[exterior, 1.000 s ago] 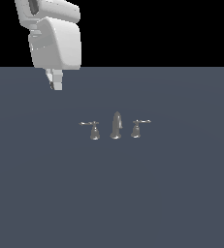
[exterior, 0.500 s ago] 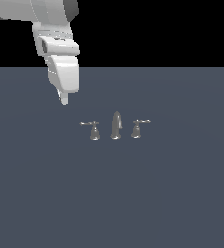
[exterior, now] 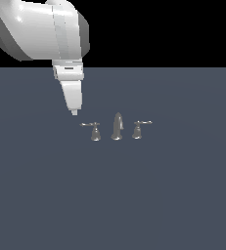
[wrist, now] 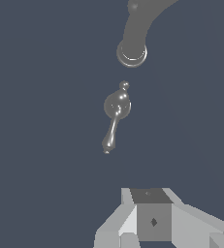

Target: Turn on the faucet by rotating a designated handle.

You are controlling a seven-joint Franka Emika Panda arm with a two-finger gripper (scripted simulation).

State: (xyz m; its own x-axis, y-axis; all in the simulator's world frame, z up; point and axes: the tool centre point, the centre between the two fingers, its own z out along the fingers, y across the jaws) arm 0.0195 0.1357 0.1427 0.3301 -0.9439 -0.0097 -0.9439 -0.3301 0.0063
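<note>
The faucet stands small on the dark grey surface, with its tapered spout in the middle. The handle is on the exterior view's left of the spout, its thin lever pointing left. The twin handle is on the right, its lever pointing right. My gripper hangs tip down, above and just left of the handle's lever end, not touching it. Its fingers look closed together and hold nothing. In the wrist view the handle lies ahead of the gripper, with the spout base beyond.
The flat dark grey surface stretches all around the faucet. The white arm fills the upper left of the exterior view.
The gripper has moved right and down toward the left handle, and the arm has swung further into the exterior view. The faucet has not moved.
</note>
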